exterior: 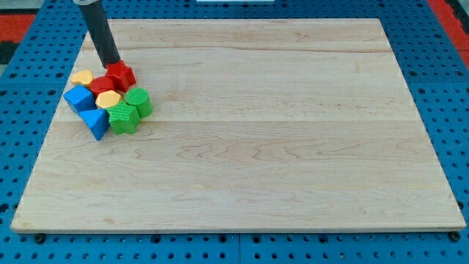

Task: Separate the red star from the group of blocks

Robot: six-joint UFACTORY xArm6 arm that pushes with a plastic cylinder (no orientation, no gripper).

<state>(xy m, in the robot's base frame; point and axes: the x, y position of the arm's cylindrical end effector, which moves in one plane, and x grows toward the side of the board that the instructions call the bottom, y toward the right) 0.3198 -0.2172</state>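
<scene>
The red star [122,74] sits at the top right of a tight cluster of blocks near the board's left edge. My tip [113,64] rests at the star's upper left side, touching or nearly touching it. The rod rises from there to the view's top left. A second red block [102,85] lies just left of and below the star. Around it are a yellow block [81,77], a yellow block [108,99], a blue cube [78,97], a blue triangle [96,122], a green block [138,101] and a green star [123,118].
The wooden board [278,147] lies on a blue pegboard table [22,110]. The cluster sits close to the board's left edge.
</scene>
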